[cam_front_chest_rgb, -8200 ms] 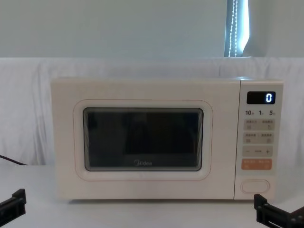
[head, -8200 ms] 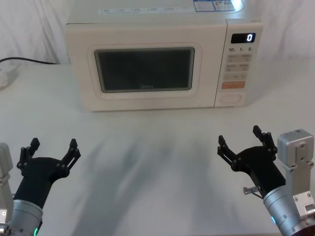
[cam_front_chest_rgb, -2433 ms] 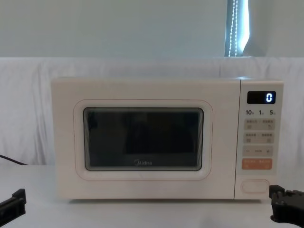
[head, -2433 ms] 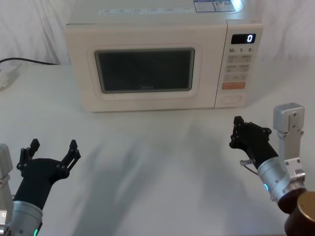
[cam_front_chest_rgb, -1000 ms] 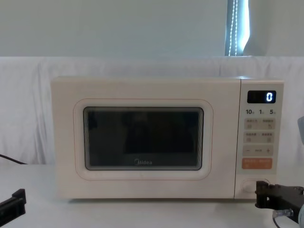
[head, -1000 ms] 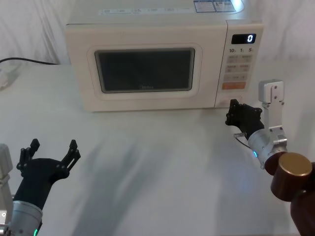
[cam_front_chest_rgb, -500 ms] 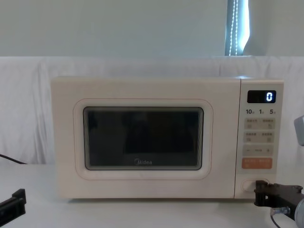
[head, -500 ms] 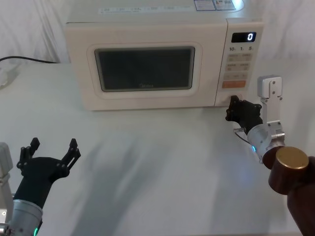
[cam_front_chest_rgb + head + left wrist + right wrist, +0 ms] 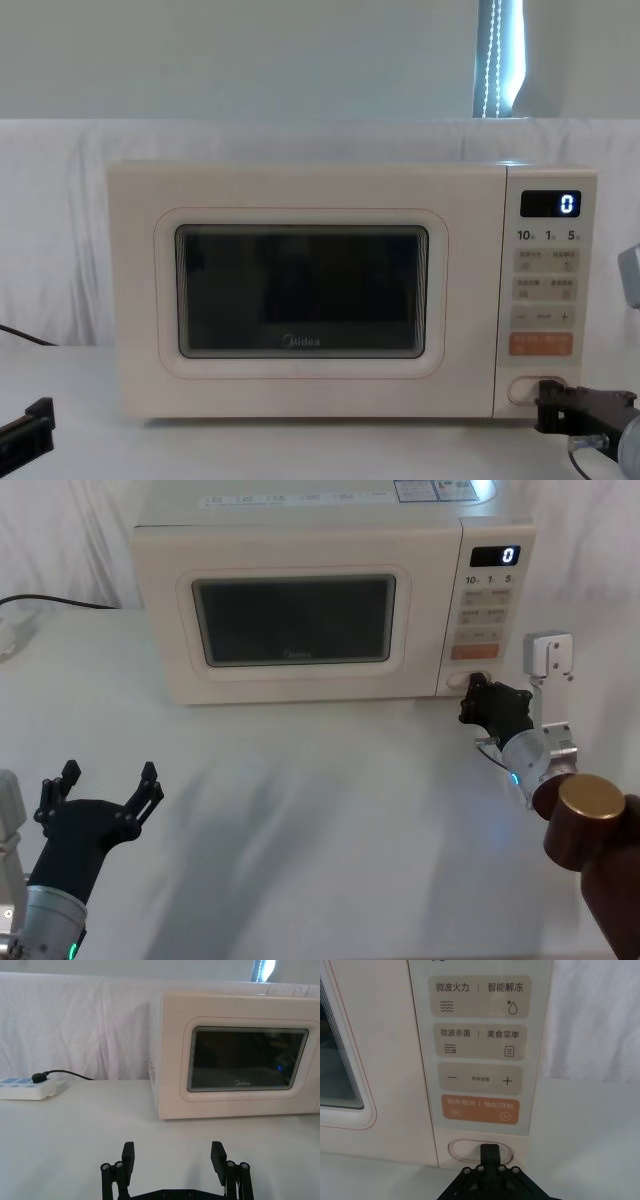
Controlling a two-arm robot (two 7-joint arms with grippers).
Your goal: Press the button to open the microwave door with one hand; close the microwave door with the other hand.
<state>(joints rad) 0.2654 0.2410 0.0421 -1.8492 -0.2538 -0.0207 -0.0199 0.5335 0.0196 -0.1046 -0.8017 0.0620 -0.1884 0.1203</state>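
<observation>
Pressing against the button [image 9: 470, 1150] at the microwave [image 9: 300, 600] panel's bottom, the right gripper [image 9: 490, 1151] has fingers drawn together; door [image 9: 300, 295] closed. Left gripper [image 9: 172, 1159] waits spread apart, well away.

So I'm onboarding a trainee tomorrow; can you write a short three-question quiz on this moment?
1. True or false: the microwave door is shut.
2. Which gripper is at the button? A) left B) right
3. The display reads ___.

Key:
1. True; it sits flush.
2. B; the right gripper, fingers together, has its tip at the button, while the left gripper waits open near the table's front.
3. 0
</observation>
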